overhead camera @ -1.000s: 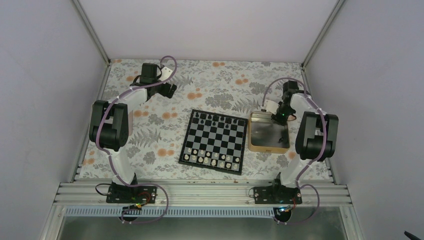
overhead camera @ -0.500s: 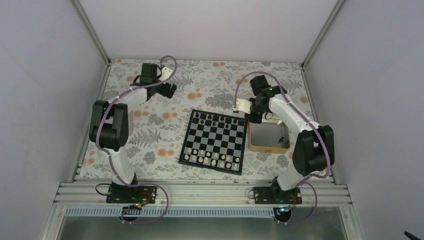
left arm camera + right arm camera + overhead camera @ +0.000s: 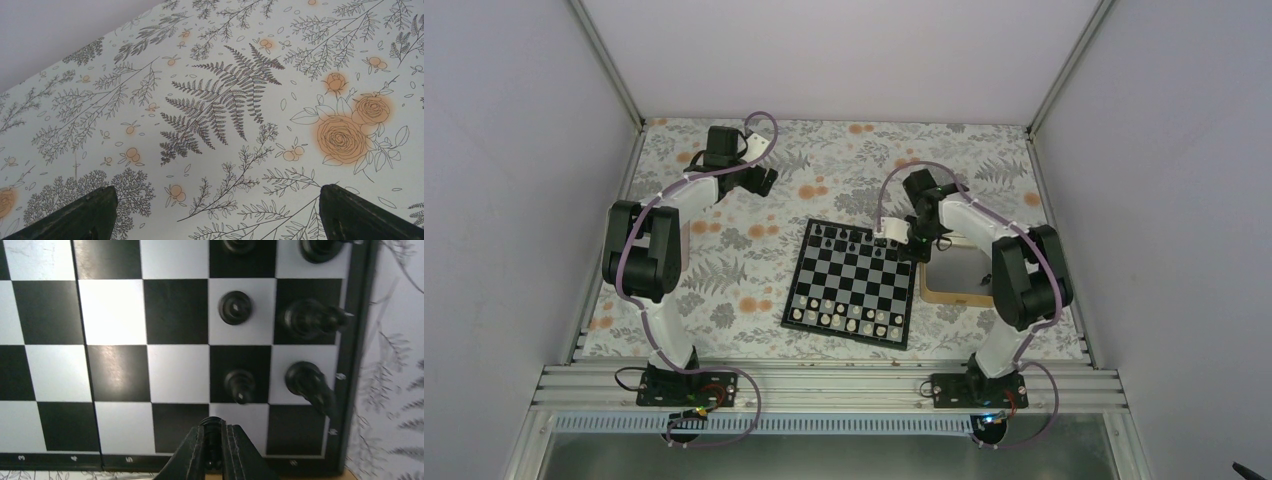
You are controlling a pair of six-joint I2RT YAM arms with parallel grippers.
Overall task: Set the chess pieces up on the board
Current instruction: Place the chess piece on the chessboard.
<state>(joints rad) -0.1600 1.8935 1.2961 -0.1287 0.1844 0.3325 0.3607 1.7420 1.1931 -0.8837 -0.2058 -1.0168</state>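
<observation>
Right gripper (image 3: 214, 446) hangs low over the far-side rows of the board (image 3: 115, 360), jaws pinched almost together on a tiny black piece (image 3: 212, 426). Only its dark rounded top peeks out between the fingertips. A tight, narrow grip makes sense here: the man is so small that anything looser would let it tip or drop.

Just ahead of the fingertips, the other chess pieces (image 3: 235, 307) stand in two lines. The pawns run straight ahead, with taller men to their right along the board's edge. Both lines stop short of the gripper, and the squares right beneath it look bare. My read is that the held piece is headed for one of those gaps, though I cannot say which.

Behind this gripper sits the tray (image 3: 944, 296), close against the board's side, a handy short carry. The white chessmen (image 3: 844, 318) fill the opposite rows, well away from the fingers.

Left gripper (image 3: 215, 217) is parked apart from all this. Its jaws stand wide with nothing between them and only the flowered tablecloth (image 3: 225, 100) below, which leaves the board clear for its partner.
</observation>
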